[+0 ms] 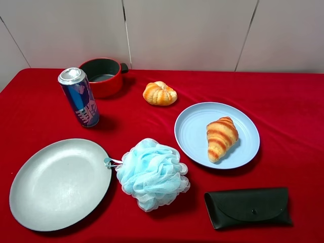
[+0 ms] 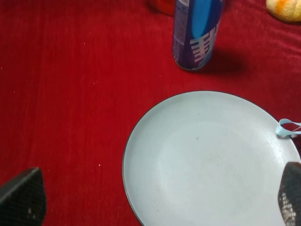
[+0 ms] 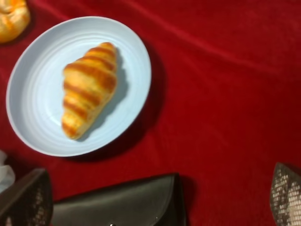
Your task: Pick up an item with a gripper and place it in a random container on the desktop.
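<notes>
Croissant (image 3: 88, 89) is on the blue plate (image 3: 33, 127), just ahead of my right gripper (image 3: 160, 202), which is wide open w/ nothing held. Looks light, prob squishy. I'd pinch across the fat middle. Left gripper (image 2: 155, 200) also open, empty.

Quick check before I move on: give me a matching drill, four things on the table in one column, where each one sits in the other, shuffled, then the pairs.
Things:
1. croissant
2. can
3. bath pouf
4. black case

Places:
A. beside the grey plate, its loop at the rim
B. near edge of the cloth, in front of the blue plate
C. lying in the blue plate
D. upright in front of the red pot

Pairs: 1-C, 2-D, 3-A, 4-B
</notes>
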### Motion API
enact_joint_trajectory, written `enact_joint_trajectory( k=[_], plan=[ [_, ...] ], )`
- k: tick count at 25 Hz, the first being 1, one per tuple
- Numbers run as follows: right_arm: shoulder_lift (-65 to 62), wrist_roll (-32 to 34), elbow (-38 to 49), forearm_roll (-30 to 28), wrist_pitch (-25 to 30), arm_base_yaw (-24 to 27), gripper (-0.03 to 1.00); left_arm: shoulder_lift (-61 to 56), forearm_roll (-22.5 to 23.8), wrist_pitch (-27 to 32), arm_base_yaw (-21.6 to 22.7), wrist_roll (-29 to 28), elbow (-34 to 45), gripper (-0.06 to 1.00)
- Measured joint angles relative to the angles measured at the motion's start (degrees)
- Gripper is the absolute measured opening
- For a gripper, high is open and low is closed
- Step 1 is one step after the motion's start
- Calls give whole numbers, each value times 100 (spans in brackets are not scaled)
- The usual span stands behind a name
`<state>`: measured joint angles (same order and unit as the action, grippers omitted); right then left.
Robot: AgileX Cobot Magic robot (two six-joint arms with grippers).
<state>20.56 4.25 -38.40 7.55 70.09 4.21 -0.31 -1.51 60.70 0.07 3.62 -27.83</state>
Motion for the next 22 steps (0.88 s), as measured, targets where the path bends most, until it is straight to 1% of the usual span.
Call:
enact_joint_trajectory(
  k=[4, 6, 10, 13, 16, 20, 22],
  plan=[
    [-623, -88, 320, 16, -35, 480, 69, 0, 0, 0, 0, 0, 0, 100],
    [-964, -313, 409, 17, -203, 641, 69, 0, 0, 0, 0, 0, 0, 100],
    [-1607, -951, 617, 12, -799, 699, 69, 0, 0, 0, 0, 0, 0, 100],
    [-1884, -1078, 877, -43, -1056, 699, 69, 0, 0, 0, 0, 0, 0, 100],
    [-1972, -1010, 989, -302, -1048, 582, 69, 0, 0, 0, 0, 0, 0, 100],
    [-2068, -751, 1011, -806, -1090, 88, 69, 0, 0, 0, 0, 0, 0, 100],
    [-2073, -546, 1011, -931, -1098, -202, 69, 0, 0, 0, 0, 0, 0, 100]
  ],
)
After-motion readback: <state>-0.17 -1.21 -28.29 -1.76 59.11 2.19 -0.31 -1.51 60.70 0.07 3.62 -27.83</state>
